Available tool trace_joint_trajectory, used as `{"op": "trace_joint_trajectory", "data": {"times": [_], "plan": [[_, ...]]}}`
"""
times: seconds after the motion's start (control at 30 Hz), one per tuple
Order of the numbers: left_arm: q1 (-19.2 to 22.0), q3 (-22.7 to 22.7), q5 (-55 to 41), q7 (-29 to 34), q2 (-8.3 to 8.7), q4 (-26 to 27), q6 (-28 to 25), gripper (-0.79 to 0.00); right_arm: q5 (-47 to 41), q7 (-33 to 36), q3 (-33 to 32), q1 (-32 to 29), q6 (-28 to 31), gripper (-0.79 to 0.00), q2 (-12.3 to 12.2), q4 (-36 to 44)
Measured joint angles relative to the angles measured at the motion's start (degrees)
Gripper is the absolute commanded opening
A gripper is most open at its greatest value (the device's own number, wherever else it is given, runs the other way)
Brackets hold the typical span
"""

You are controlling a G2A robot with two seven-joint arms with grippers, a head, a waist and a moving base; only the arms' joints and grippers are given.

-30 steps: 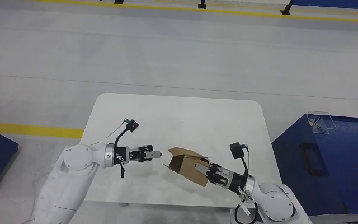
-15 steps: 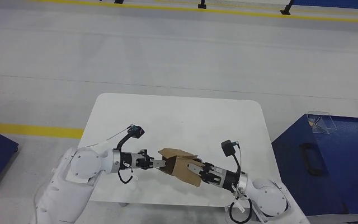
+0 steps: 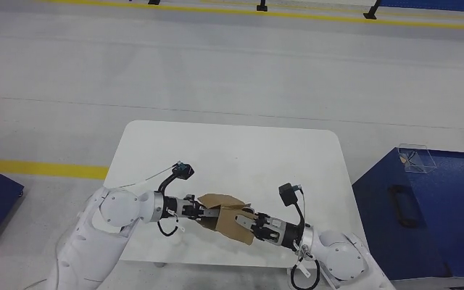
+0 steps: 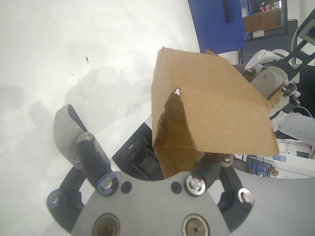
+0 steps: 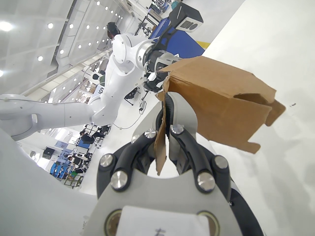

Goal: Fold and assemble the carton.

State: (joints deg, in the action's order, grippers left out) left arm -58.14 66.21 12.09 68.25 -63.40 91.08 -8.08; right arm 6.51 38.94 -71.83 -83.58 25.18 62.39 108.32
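Carton (image 3: 226, 215) of brown cardboard is held above the near part of the white tabletop (image 3: 232, 145), about halfway between its left and right edges, and it sits between my two arms.

The right hand (image 3: 255, 225) comes in from the near right. In its wrist view the two dark fingers (image 5: 177, 138) are pressed narrow together on a thin flap of the carton, so this hand is holding the carton by that flap. The body of the carton stands out beyond the fingers, partly opened into a box shape. One short flap sticks out at its far end.

The left hand (image 3: 206, 212) comes in from the near left and meets the left end of the carton. In its wrist view the fingers (image 4: 73, 124) are spread wide. One finger stands free over the tabletop, and the other is mostly hidden under the edge of the cardboard. A folded flap of the carton reaches down between them. I cannot tell if the hidden finger touches the cardboard. The open end of the carton faces this hand, and I can see its inner fold.

To the right of the tabletop stands a blue cabinet (image 3: 413, 217), well apart from the carton, with a small clear box (image 3: 416, 156) on top of it.
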Motion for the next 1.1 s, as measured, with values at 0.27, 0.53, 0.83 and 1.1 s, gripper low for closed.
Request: {"op": "trace_joint_trajectory", "data": {"times": [0.27,0.53,0.83,1.1], "plan": [[1.5,-2.4,-1.0,-0.7,-0.25,-1.7,0.0,0.000,-0.4,-1.0,0.0,-0.4,1.2,-0.785,-0.1,0.0],[1.7,-3.1,-1.7,-1.2,-0.13,-1.7,-0.4,-0.437,-1.9,-0.7,-0.2,-0.7,2.4,-0.785,-0.3,-0.1],[1.1,-3.1,-2.4,-1.8,0.22,-0.9,-1.3,-0.785,-2.6,-0.5,0.2,-0.5,2.3,-0.785,-0.4,0.1],[-0.5,-1.6,-4.8,-2.9,0.75,0.5,-4.0,-0.785,-2.0,-2.4,0.4,-0.4,2.0,0.000,-0.4,-0.9]]}}
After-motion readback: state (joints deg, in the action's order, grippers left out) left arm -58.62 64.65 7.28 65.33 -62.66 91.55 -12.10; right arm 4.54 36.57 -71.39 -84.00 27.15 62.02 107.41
